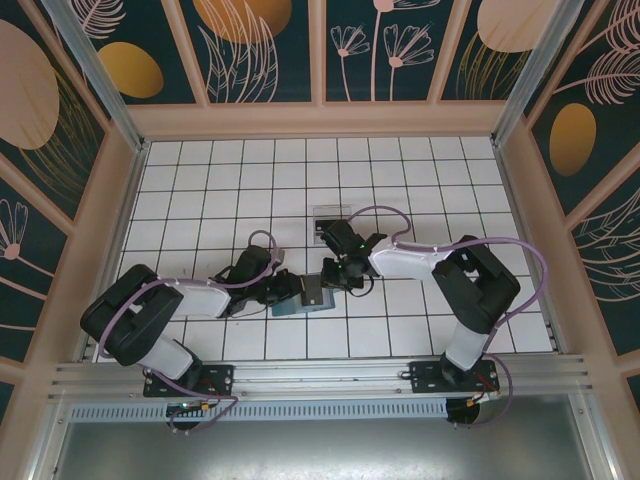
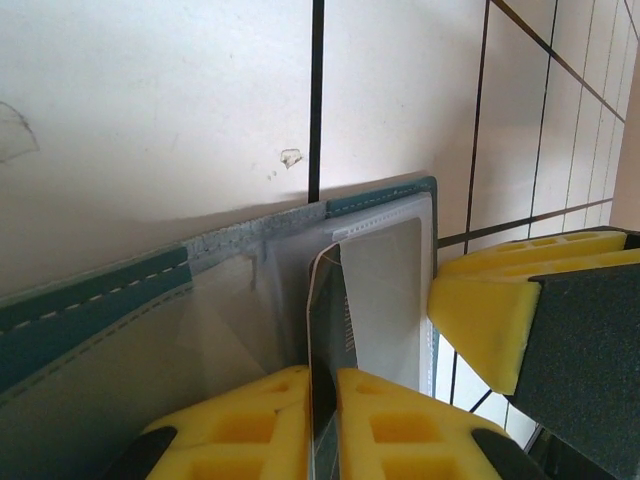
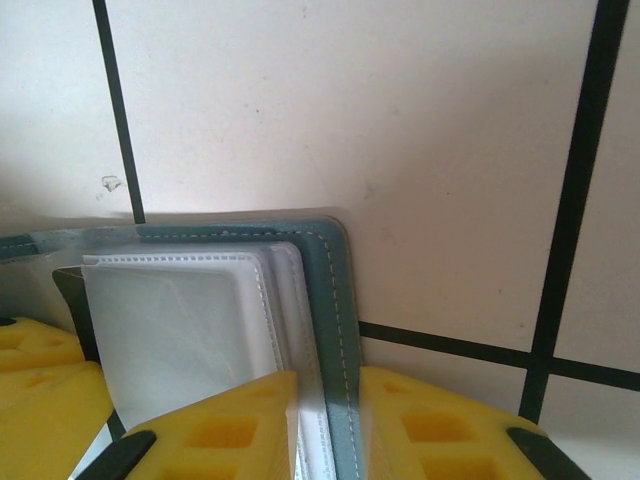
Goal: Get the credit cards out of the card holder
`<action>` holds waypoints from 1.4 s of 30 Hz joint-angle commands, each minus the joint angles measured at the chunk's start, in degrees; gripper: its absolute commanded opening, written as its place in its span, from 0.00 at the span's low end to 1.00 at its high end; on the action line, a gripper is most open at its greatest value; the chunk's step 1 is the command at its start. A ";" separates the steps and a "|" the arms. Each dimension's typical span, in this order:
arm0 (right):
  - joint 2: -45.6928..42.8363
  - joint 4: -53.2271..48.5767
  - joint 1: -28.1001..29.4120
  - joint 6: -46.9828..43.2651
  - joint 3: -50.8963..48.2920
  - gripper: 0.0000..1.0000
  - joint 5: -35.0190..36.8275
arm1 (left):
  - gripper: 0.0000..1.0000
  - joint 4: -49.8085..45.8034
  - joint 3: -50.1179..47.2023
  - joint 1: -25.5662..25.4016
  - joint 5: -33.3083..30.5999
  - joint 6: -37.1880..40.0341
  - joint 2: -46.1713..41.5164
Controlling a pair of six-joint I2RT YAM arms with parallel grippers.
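At the near edge of the white-tiled tabletop (image 1: 420,170) with black grid lines, the two arms reach inward and meet just left of centre. The left hand (image 2: 322,392) is clenched on a thin, dark rectangular credit card (image 2: 385,290). Its yellow foam pads (image 2: 260,420) press on either side of the card's dark edge. The rest of the card lies over the clear inner sleeves of the flat teal-blue folding card holder (image 2: 90,300).

Just beside it, the right hand (image 3: 330,385) grasps the holder's stitched teal cover at one corner, a yellow pad on each side. The white stitched card slots sit to the left of that cover. The holder lies open on the tiles between the two hands.

Further back, near the right hand, stands a small clear plastic box (image 1: 330,218). Beyond it are bare tiles, then dark panels printed with flowers and leaves (image 1: 380,50).
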 commanded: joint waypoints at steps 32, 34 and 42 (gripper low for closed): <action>-2.12 -1.26 0.61 2.14 -1.46 0.38 2.04 | 0.05 -12.14 2.81 -0.02 -3.33 5.82 -4.62; -2.35 -1.32 0.79 2.14 -1.45 0.41 1.83 | 0.05 -11.34 3.07 -0.02 -3.32 5.59 -3.59; -0.47 -5.29 1.70 0.99 0.46 0.50 4.25 | 0.05 -8.53 3.30 -0.03 -3.43 3.12 -1.23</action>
